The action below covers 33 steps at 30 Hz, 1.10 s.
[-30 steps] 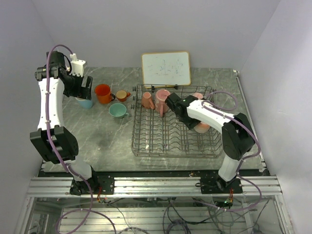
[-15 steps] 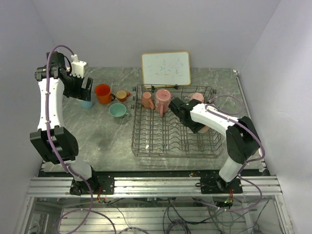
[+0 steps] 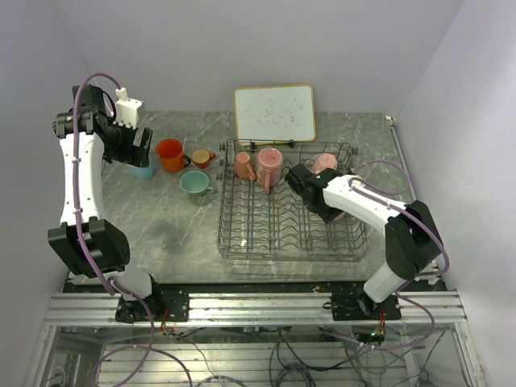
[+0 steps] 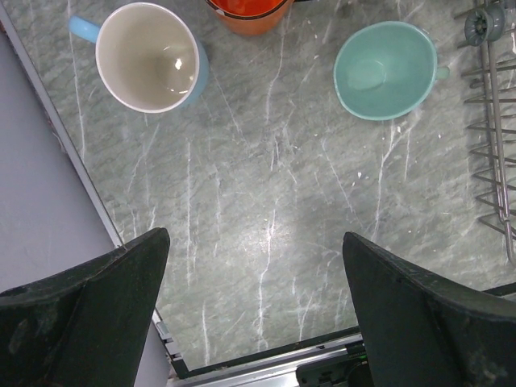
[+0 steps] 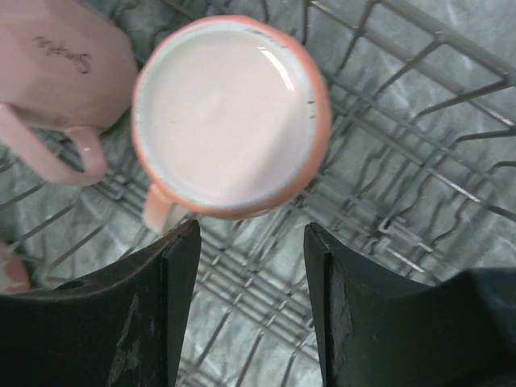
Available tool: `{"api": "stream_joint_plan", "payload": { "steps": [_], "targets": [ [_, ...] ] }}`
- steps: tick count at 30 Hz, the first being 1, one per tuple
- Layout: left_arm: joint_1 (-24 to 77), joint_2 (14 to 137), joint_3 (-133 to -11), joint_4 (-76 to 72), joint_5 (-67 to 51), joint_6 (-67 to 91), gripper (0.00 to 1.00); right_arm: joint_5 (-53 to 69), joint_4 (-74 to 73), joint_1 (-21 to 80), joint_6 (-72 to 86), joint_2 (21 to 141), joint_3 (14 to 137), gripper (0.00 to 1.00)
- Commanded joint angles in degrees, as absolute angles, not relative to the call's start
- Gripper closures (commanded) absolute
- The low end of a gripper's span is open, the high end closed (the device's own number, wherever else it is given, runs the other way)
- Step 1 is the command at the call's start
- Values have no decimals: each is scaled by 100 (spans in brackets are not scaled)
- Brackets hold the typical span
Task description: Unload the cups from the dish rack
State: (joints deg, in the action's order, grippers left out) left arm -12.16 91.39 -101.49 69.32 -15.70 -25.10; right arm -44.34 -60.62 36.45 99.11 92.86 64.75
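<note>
Near the front, the right arm reached in over the dish rack, and the right gripper hung above its far rows with the jaws apart and nothing between them. Just beyond its fingertips stood a peach cup, mouth up, its long axis running straight up toward the wrist and its handle angled back at one finger. A pink mug lay close beside it. This arm was plainly the nearer; I judged it had to advance before closing. Farther left, the left gripper, wide and empty, hovered over the table, a light blue cup and mint cup beyond.
</note>
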Motion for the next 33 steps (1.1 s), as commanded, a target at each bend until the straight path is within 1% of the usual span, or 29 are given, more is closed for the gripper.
{"api": "stream_joint_plan", "payload": {
  "steps": [1, 6, 13, 22, 33],
  "targets": [
    [-1222, 8957, -10086, 7039, -1731, -2562, 0, -4388, -5949, 3646, 9961, 9420, 7012, 46],
    [-1222, 8901, -10056, 7047, -1713, -2619, 0, -4214, -6149, 3639, 10171, 10099, 7729, 46],
    [-1227, 8945, -10020, 7055, -1731, -2649, 0, -4228, -5921, 3639, 10206, 10649, 7998, 47],
    [-1223, 8962, -9940, 7007, -1635, -2808, 0, -4705, -5964, 3600, 10071, 10723, 7981, 47],
    [-1222, 8962, -9970, 7070, -1614, -2915, 0, -4424, -5841, 3307, 10063, 10980, 8043, 48]
  ]
}}
